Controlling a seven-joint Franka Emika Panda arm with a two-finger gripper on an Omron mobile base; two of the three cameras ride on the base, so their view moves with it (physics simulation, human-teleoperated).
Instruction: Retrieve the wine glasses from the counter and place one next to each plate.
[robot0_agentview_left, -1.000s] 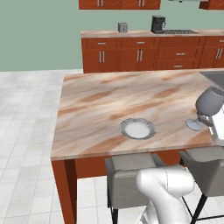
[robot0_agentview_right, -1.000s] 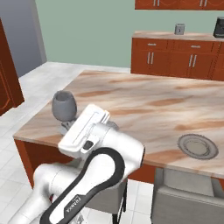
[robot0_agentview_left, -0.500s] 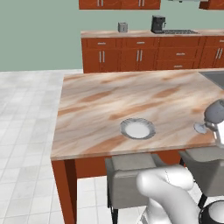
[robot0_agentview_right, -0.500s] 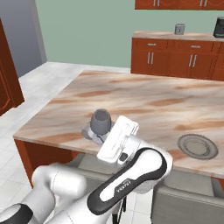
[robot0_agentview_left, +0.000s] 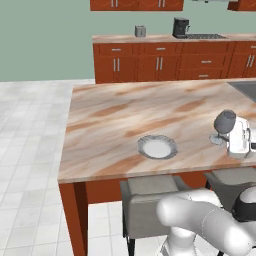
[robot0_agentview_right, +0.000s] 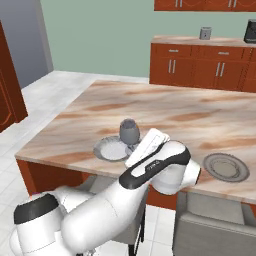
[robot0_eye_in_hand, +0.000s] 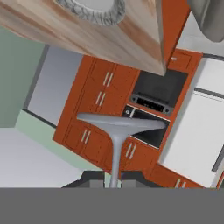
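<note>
The robot's white two-finger gripper (robot0_eye_in_hand: 113, 183) pinches the thin stem of a translucent grey-blue stemmed wine glass (robot0_agentview_right: 129, 132), carrying it upright above the beige marbled stone counter (robot0_agentview_right: 200, 116), just beside the white round plate with the patterned grey rim (robot0_agentview_right: 111, 149). With so slender a stem in the grip, the glass could swivel or slip and tip on touchdown, or its foot could land on that plate's rim. Farther along, the greyish-tan ringed plate (robot0_agentview_right: 226, 167) has no glass beside it.
</note>
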